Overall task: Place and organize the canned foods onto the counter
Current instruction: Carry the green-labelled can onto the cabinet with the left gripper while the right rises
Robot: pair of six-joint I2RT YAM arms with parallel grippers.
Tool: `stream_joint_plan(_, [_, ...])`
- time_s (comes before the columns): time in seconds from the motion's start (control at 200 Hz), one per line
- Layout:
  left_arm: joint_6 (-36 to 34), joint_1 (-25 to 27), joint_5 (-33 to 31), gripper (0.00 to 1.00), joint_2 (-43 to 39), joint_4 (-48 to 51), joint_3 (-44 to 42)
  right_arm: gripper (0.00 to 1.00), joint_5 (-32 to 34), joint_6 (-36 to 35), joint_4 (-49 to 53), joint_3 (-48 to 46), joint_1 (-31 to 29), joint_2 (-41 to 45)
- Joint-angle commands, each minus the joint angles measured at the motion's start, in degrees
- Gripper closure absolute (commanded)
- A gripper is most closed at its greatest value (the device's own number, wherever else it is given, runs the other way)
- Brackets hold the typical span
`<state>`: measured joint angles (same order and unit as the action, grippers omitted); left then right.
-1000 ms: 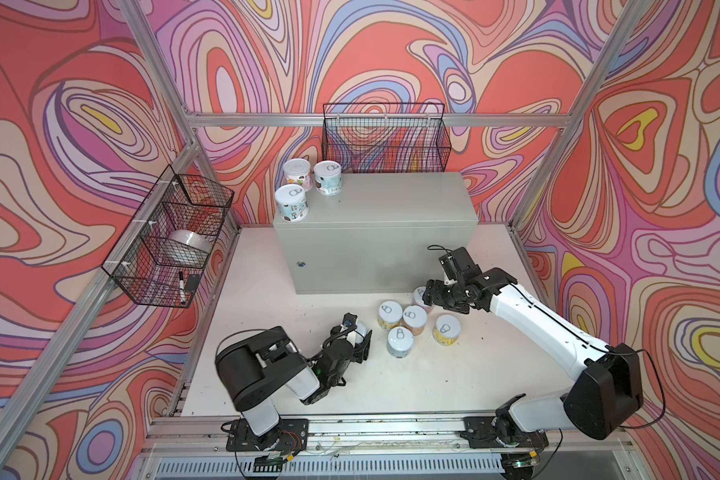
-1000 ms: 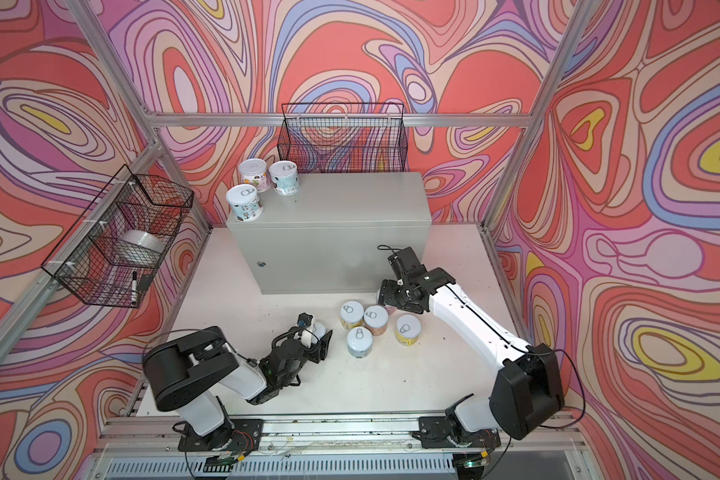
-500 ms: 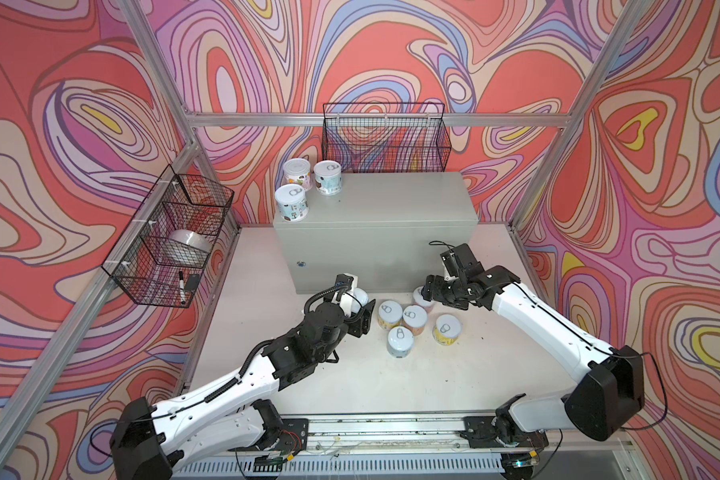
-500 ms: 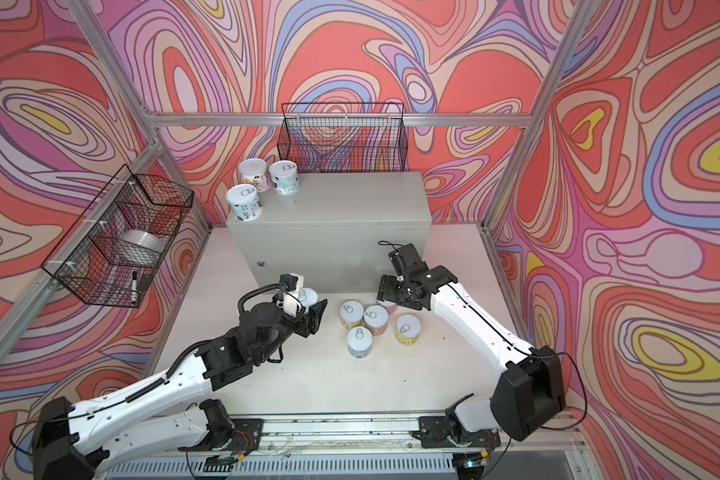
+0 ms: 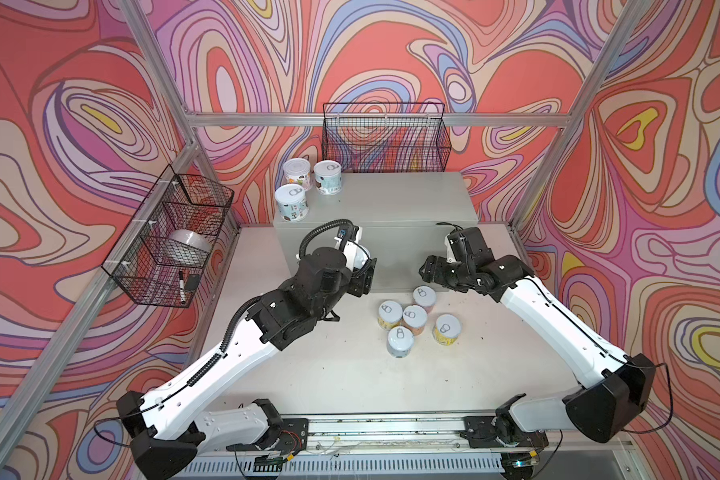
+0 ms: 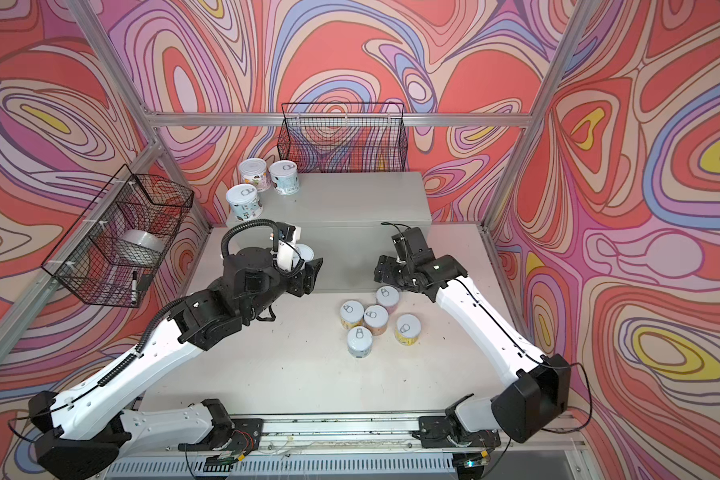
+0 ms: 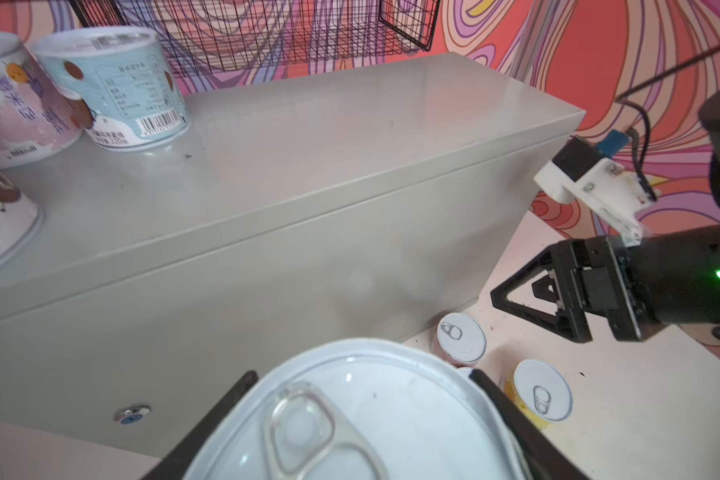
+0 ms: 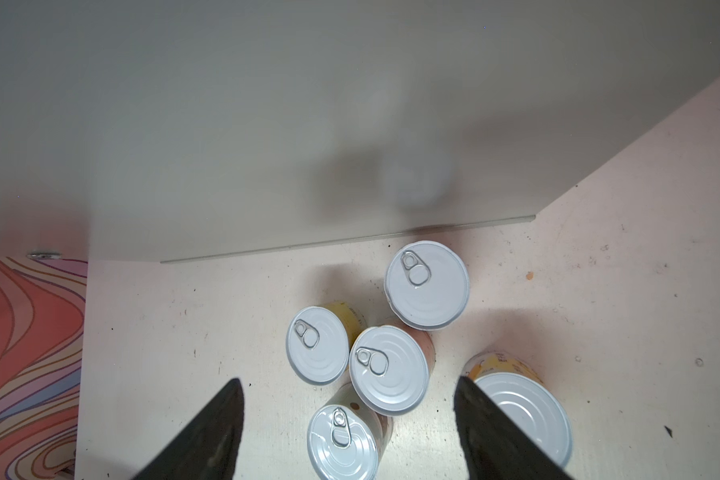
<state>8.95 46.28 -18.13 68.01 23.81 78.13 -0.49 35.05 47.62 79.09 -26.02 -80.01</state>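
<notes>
- My left hand (image 7: 358,376) is clamped on a can (image 7: 350,424), lid up. It holds the can in the air in front of the cabinet (image 5: 391,199).
- My right hand (image 8: 348,379) is open and empty. It hovers over five cans (image 5: 415,318).
- Those five stand upright in a tight cluster on the table (image 5: 350,374), near the cabinet's front.
- Three cans (image 5: 292,199) stand on the cabinet top at its left end, beside the wire basket (image 5: 385,137).
</notes>
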Motion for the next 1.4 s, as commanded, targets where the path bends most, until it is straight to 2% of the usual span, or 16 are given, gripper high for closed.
stream_joint_plan(0.0, [-2.5,-3.2,4.0,1.00,1.2,0.3,6.4,0.18,0.0,-0.3,-0.8,2.2,-0.2,-0.7])
stream_joint_plan(0.491, [-3.8,-15.3,12.8,1.00,17.4,0.8,26.4,0.18,-0.6,-1.0,-0.6,10.1,-0.1,-5.2])
stream_joint_plan(0.856, [-2.5,-19.0,16.6,1.00,29.0,-0.9,35.3,0.18,-0.5,-1.1,0.0,14.0,-0.1,-6.9])
stream_joint_plan(1.297, [-0.9,-19.9,17.8,1.00,35.1,0.1,39.1,0.19,-1.2,-2.4,1.3,22.4,-0.1,-6.8])
stream_joint_plan(1.367, [-0.9,-19.9,17.4,0.85,35.7,0.1,39.1,0.19,-1.5,-2.6,1.4,24.5,-0.1,-7.7])
stream_joint_plan(1.392, [-1.0,-19.9,17.2,0.82,35.8,0.0,39.1,0.19,-1.7,-2.6,1.3,25.3,-0.1,-8.1])
